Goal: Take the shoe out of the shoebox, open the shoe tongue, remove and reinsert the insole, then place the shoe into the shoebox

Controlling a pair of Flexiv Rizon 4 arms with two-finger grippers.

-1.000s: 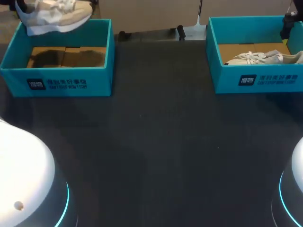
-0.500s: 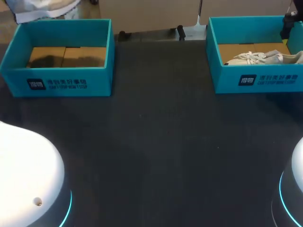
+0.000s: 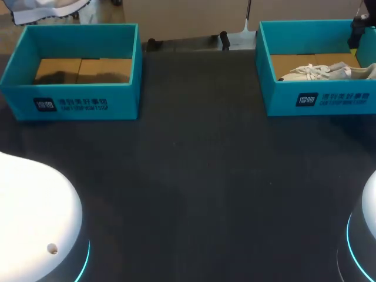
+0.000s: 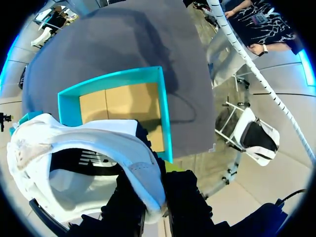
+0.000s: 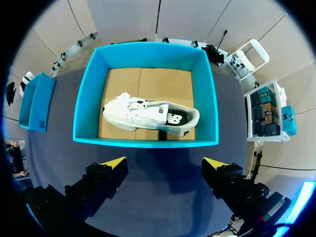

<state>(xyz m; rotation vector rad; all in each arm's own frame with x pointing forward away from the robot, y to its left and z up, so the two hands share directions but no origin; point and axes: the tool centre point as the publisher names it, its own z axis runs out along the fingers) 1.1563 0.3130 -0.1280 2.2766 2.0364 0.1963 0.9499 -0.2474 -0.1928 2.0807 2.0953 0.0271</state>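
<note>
Quick status from us: our left gripper (image 4: 157, 197) has its jaws clamped on the heel collar of the white shoe (image 4: 84, 158), one finger inside the opening and one outside. The shoe hangs high over the far left side, above the left shoebox (image 4: 163, 113). That box has nothing in it but its cardboard floor, so we'd call the "take it out" step done, with the tongue and insole work not yet started.

Our right gripper (image 5: 165, 170) hovers above the right shoebox (image 5: 145, 142) with its fingers spread wide and nothing in them. The second shoe (image 5: 148, 116) lies sole-down in there.

Our worries:
- The grip is a thin pinch on soft padding with the whole shoe dangling off it. A fast swing could make it rotate or slip out.
- It sits right at the far edge, so a drop might land off the table (image 3: 200, 176) rather than on it.
- If we set it down sole-up or on its side, opening the tongue gets awkward.
- The two arms could crowd each other if both head for the middle.
</note>
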